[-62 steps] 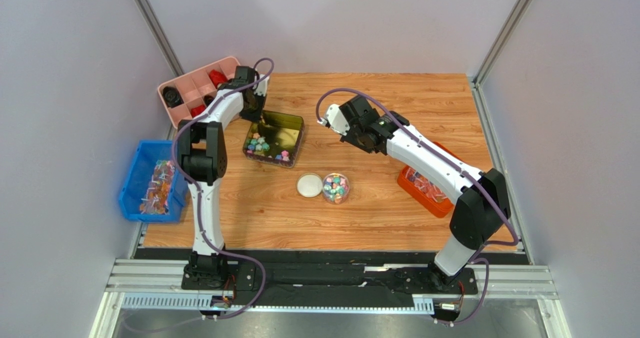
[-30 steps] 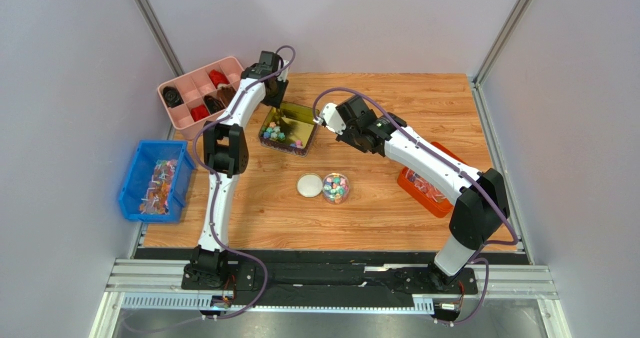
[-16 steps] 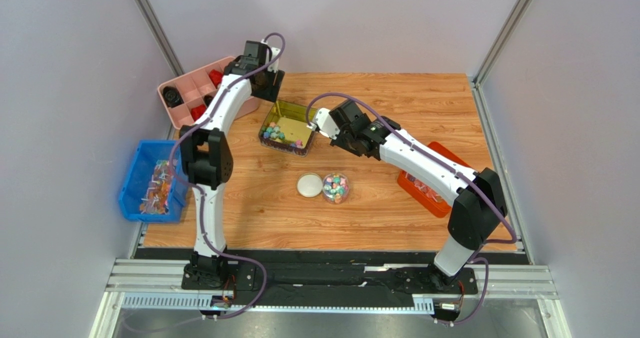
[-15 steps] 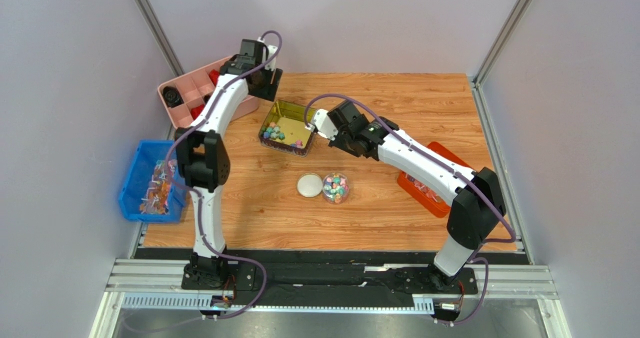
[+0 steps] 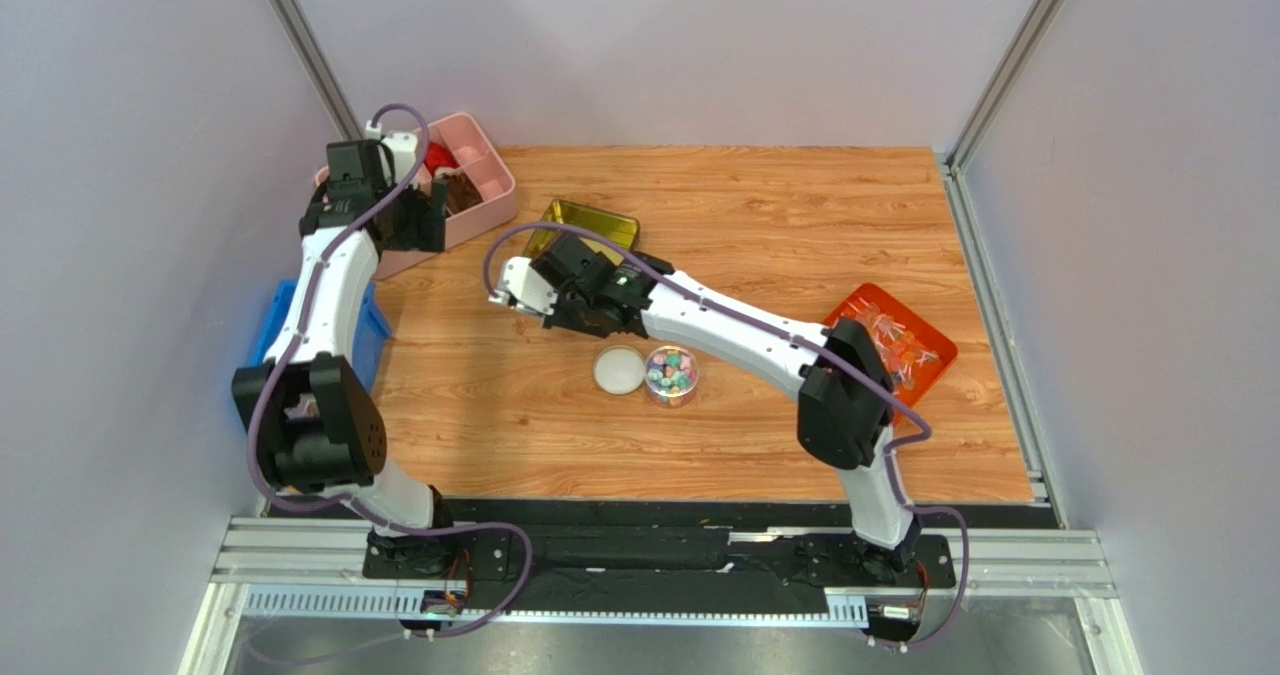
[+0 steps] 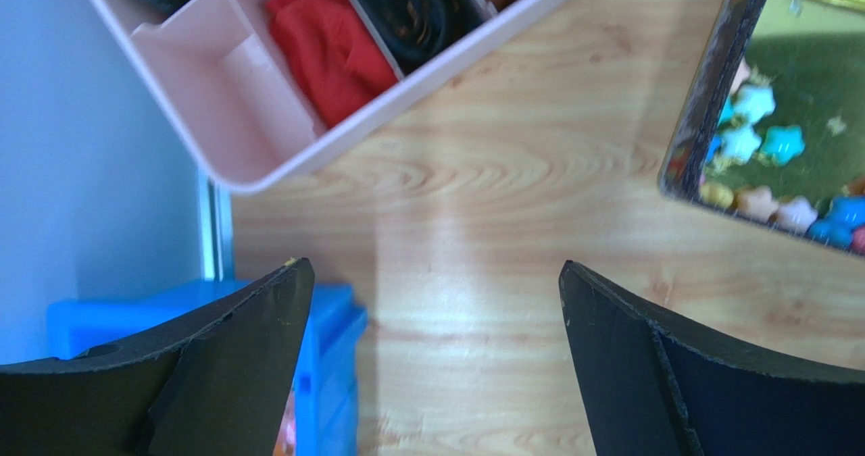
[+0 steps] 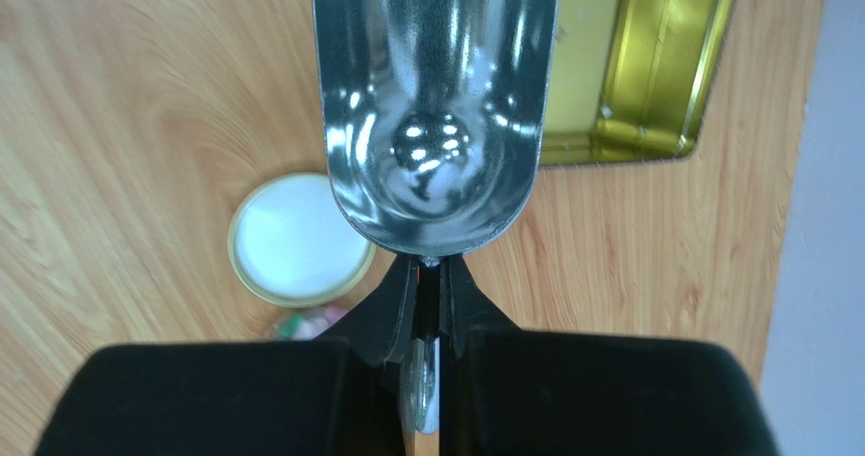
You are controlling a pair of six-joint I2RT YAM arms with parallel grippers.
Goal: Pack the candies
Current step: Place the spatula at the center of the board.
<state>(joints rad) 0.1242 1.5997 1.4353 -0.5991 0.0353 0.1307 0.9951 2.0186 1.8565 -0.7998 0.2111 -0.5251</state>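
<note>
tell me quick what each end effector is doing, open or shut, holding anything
left end effector: open, holding nothing
right end effector: shut on the handle of the metal scoop, which looks empty

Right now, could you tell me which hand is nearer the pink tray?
Left. The left hand hovers just beside the pink tray; the right hand is farther off, by the tin.

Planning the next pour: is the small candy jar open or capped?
Open: the jar has no cap on; its white lid lies flat beside it, and candies show in its mouth.
</note>
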